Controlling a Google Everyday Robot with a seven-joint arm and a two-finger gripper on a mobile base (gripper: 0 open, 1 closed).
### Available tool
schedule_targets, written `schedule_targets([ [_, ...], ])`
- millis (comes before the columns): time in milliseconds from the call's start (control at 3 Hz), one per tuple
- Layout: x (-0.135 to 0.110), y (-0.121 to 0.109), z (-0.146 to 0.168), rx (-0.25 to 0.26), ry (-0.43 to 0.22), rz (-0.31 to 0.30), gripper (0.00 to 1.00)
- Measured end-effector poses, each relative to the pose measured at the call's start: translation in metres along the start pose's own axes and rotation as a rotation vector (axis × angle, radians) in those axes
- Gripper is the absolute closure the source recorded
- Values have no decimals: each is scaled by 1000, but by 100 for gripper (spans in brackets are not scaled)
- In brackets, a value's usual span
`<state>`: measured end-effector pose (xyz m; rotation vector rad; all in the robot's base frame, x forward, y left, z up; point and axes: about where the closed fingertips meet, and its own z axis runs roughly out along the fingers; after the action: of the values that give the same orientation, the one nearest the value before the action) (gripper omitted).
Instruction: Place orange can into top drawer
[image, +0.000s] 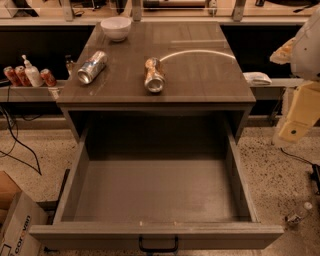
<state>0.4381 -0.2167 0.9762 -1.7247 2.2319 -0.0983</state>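
Note:
The orange can (154, 74) lies on its side near the middle of the cabinet top (210, 75), with one metallic end facing the front. The top drawer (155, 195) is pulled fully open below it. Its flat interior is bare, and a black handle (158, 246) sits on its front panel. Only white and cream parts of my arm (300, 110) show at the right edge, beside the cabinet and well right of the can. My gripper is partly in view there.
A silver can (92, 67) lies on its side at the left of the top. A white bowl (116, 28) stands at the back. Red cans (15, 75) and a pump bottle (32, 73) sit on a left shelf. A cardboard box (15, 225) and cables lie on the floor at the left.

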Motion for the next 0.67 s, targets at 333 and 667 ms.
schedule_targets([
  [333,0,0,0,0,0,0,0],
  [667,-25,-10,18,11,-31,-3,0],
])
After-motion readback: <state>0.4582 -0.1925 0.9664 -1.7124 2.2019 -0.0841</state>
